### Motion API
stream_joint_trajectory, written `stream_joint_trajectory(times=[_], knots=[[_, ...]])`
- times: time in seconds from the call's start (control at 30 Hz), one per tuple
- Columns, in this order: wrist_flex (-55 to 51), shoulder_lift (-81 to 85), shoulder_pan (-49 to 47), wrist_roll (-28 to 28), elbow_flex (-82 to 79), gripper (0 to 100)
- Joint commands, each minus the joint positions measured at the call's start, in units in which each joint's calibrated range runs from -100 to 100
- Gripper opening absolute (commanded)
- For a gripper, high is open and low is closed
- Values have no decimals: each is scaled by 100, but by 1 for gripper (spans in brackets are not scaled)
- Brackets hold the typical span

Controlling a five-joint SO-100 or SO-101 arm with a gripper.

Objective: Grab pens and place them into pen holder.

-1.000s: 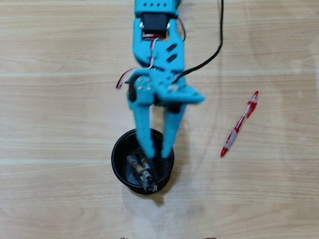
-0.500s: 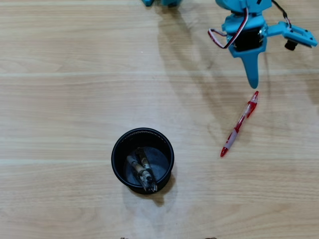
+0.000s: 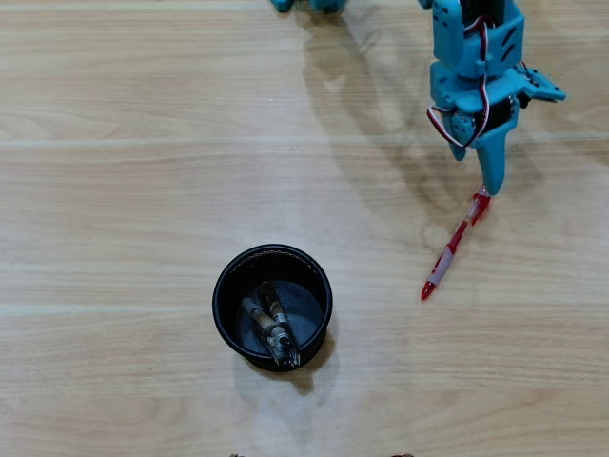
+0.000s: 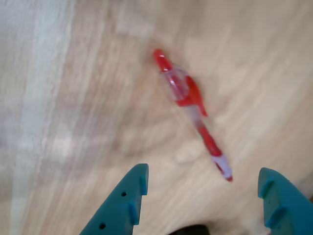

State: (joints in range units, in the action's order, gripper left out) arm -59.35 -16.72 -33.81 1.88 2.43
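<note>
Overhead, left to right: holder point(image 3: 272, 307) sat left of centre on the wood table point(image 3: 114, 190), with black-and-clear pens point(image 3: 270, 327) lying inside (count unclear, they overlap). Red pen point(image 3: 456, 245) lay well right of it, flat on the table, slanting toward the far right. Gripper point(image 3: 491, 181) hung over the pen's far end. Wrist view: jaws spread wide and empty, red pen point(image 4: 193, 110) on the table between and beyond the fingers point(image 4: 128, 200), untouched.
</note>
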Motion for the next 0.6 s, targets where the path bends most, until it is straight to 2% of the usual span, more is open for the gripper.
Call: stream_joint_trajectory(times=[0.0,0.27,0.57], knots=[[17,-247,244,-282,87,25],[26,-399,236,-528,811,25],[26,-974,268,-559,1889,25]])
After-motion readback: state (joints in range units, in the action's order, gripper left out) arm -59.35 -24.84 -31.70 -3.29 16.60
